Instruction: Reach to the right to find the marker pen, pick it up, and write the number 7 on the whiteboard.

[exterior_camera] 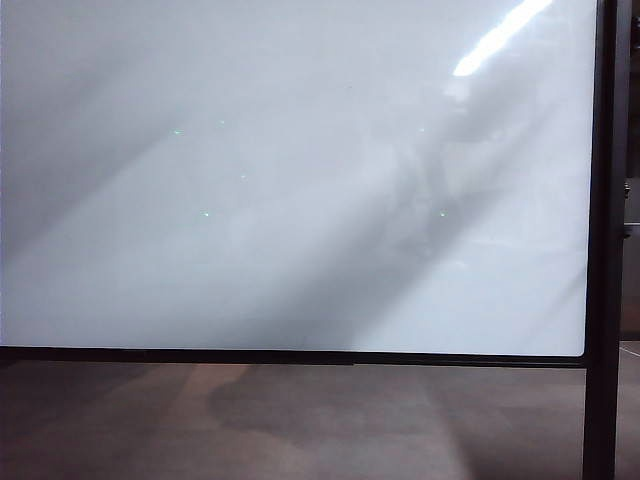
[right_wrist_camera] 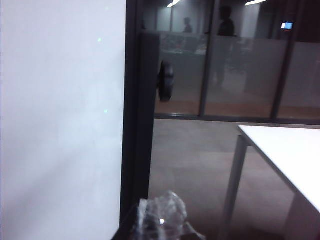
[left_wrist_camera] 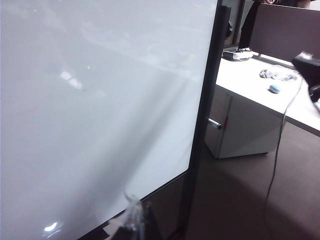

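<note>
Glossy white, the whiteboard (exterior_camera: 290,180) fills the exterior view, blank, black-framed, with its upright post (exterior_camera: 603,240) at the right edge. Beyond that post stands a white desk (left_wrist_camera: 260,85). Each wrist view shows only a tape-wrapped tip: left gripper (left_wrist_camera: 134,215) and right gripper (right_wrist_camera: 162,215), both closed, near the board's right edge. No marker pen shows.
</note>
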### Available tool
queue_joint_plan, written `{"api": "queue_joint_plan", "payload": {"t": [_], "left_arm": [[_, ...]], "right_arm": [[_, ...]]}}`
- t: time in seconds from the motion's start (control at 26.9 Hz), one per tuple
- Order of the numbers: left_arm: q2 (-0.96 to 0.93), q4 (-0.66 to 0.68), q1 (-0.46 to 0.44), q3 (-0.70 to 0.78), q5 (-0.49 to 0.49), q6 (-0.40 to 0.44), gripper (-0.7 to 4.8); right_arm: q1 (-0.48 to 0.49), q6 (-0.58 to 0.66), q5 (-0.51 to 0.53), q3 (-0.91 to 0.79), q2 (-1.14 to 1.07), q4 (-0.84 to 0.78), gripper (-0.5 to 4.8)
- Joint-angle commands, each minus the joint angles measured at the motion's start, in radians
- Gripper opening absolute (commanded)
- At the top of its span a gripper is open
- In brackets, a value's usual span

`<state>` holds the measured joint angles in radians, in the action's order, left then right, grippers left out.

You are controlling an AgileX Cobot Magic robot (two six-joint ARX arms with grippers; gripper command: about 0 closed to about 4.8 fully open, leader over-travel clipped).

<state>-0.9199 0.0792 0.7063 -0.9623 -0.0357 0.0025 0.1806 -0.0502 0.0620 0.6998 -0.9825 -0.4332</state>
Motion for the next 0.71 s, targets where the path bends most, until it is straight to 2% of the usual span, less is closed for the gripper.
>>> {"api": "queue_joint_plan", "payload": {"t": [0.04, 0.15, 0.33, 0.41, 0.59, 0.63, 0.67, 0.71], "left_arm": [[0.002, -0.013, 0.002, -0.006, -0.002, -0.003, -0.06], [0.002, -0.013, 0.002, -0.006, -0.003, -0.003, -0.06], [0.002, -0.014, 0.002, -0.006, -0.006, -0.003, -0.06], [0.002, -0.013, 0.002, -0.006, -0.008, -0.003, -0.06], [0.002, -0.014, 0.002, -0.006, -0.013, -0.013, -0.06], [0.002, -0.014, 0.002, -0.006, -0.013, -0.014, -0.06], [0.002, -0.013, 0.002, -0.006, -0.013, -0.014, -0.06], [0.002, -0.013, 0.002, -0.006, -0.014, -0.014, -0.06]], "right_arm": [[0.058, 0.065, 0.13, -0.046, -0.056, -0.115, -0.06], [0.101, 0.117, 0.213, -0.098, -0.11, -0.208, -0.06], [0.13, 0.113, 0.327, -0.138, -0.212, -0.261, -0.06], [0.129, 0.108, 0.322, -0.16, -0.291, -0.325, -0.06], [0.128, 0.111, 0.314, -0.177, -0.549, -0.606, -0.06], [0.128, 0.124, 0.311, -0.177, -0.58, -0.632, 0.12], [0.128, 0.163, 0.303, -0.175, -0.616, -0.65, 1.35], [0.128, 0.165, 0.304, -0.171, -0.635, -0.649, 2.07]]}}
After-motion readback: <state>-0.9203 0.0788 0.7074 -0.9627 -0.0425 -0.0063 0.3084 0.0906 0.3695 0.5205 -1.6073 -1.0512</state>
